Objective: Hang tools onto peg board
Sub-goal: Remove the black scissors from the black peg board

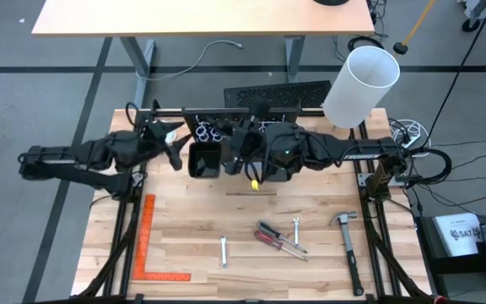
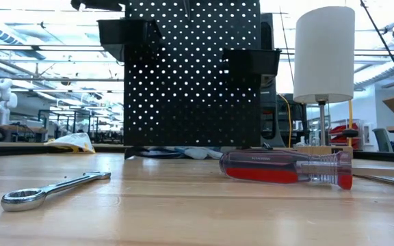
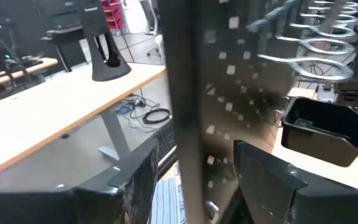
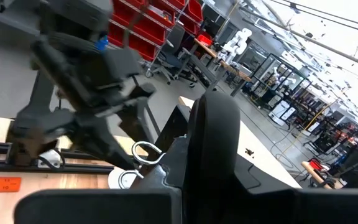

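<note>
Looking down: left hand [image 1: 174,145] sits at the peg board's [image 1: 239,118] left end, fingers half open, holding nothing. Right hand [image 1: 254,162] is by the bins, grip state can't tell. Screwdrivers [image 1: 278,239], two wrenches [image 1: 224,252] and a hammer [image 1: 349,245] lie on the desk [image 1: 192,224].
Low view: wrench [image 2: 50,189] and red screwdriver [image 2: 286,167] lie in front of the upright board.
Left wrist: wire rings [image 3: 319,46] and one bin [image 3: 325,127] hang on the board.

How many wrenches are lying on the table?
2 in sight: one wrench lies toward the table's front edge, left of the screwdrivers; another wrench lies just right of them. The arms could hide more.
</note>
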`<action>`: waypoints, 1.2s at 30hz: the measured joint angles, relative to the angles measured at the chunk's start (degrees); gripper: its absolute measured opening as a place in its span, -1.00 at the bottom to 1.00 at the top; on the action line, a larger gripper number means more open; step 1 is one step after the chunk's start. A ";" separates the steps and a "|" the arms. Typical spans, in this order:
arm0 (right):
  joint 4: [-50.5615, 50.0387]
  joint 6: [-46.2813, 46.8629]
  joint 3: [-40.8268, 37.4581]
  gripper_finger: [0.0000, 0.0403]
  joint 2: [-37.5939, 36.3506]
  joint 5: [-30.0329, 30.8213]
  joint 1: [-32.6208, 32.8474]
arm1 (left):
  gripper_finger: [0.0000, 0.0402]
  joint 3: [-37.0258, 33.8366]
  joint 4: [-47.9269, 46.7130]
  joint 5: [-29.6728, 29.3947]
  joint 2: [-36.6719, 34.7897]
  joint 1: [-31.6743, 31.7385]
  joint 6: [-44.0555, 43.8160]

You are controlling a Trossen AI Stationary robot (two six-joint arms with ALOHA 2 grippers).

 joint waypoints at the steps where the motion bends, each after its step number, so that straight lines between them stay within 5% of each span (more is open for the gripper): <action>1: 0.00 -0.08 0.00 -0.81 0.00 -0.08 0.12 | 0.07 0.00 0.18 1.93 0.09 1.71 0.01; 13: -0.04 -0.38 -0.04 -0.81 0.04 -0.08 0.27 | 0.04 0.00 4.44 26.67 5.18 15.44 4.99; 23: -1.14 -0.64 -0.07 -0.81 -0.10 0.78 0.20 | -0.68 -0.02 7.08 36.87 9.19 18.57 7.37; 36: -0.31 1.97 -0.17 -0.81 -0.83 1.02 0.24 | -0.70 -0.11 6.92 41.89 9.26 19.14 6.43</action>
